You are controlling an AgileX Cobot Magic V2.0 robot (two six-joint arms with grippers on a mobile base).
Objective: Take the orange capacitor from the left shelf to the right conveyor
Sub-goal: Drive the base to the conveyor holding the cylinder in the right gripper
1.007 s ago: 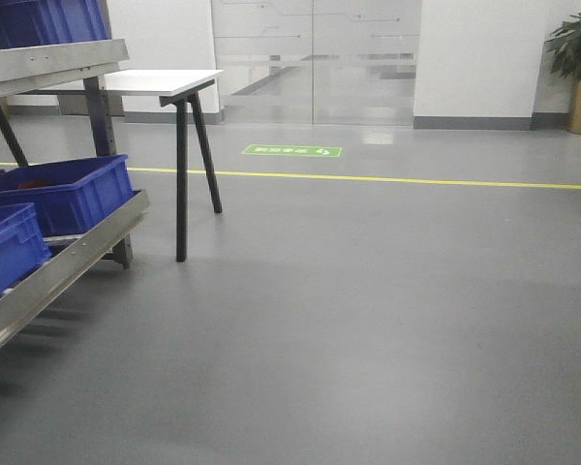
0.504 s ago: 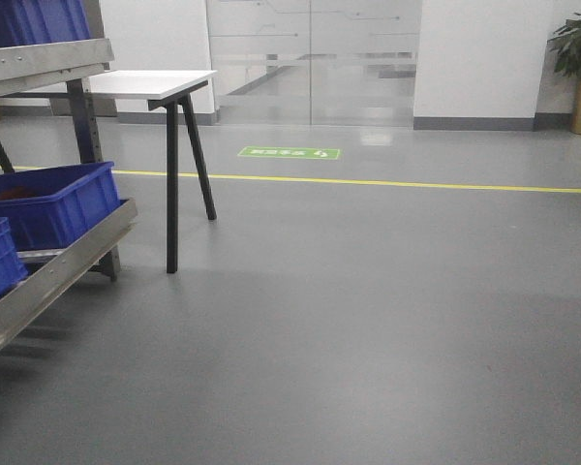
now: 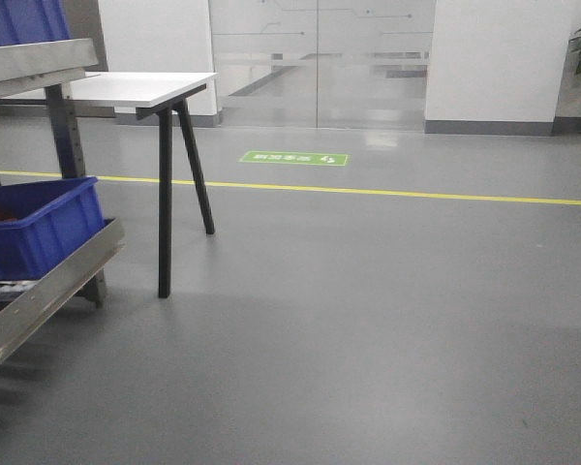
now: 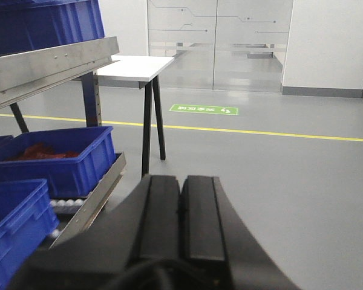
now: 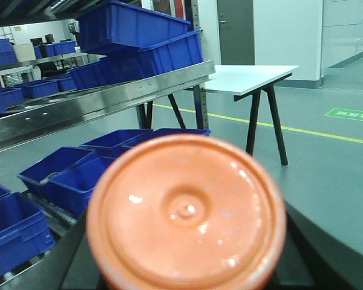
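While the left gripper (image 4: 181,181) is closed, its two black fingers (image 4: 160,211) pressed flat together with nothing between them, the right gripper (image 5: 187,257) grips the orange can (image 5: 186,211). The can's round end faces the right wrist camera and fills the foreground. Dark gripper parts show on both sides of it, fingertips hidden. The can is held in the air, with the steel shelf (image 5: 109,99) behind it on the left. Blue bins (image 5: 133,27) stand on the shelf's upper level, more below. In the left wrist view, one lower bin (image 4: 66,163) has red stuff inside. A white table (image 3: 136,87) with black legs stands just beside the shelf. Yellow line (image 3: 416,194) and green sign (image 3: 294,158) mark the grey floor (image 3: 368,339).
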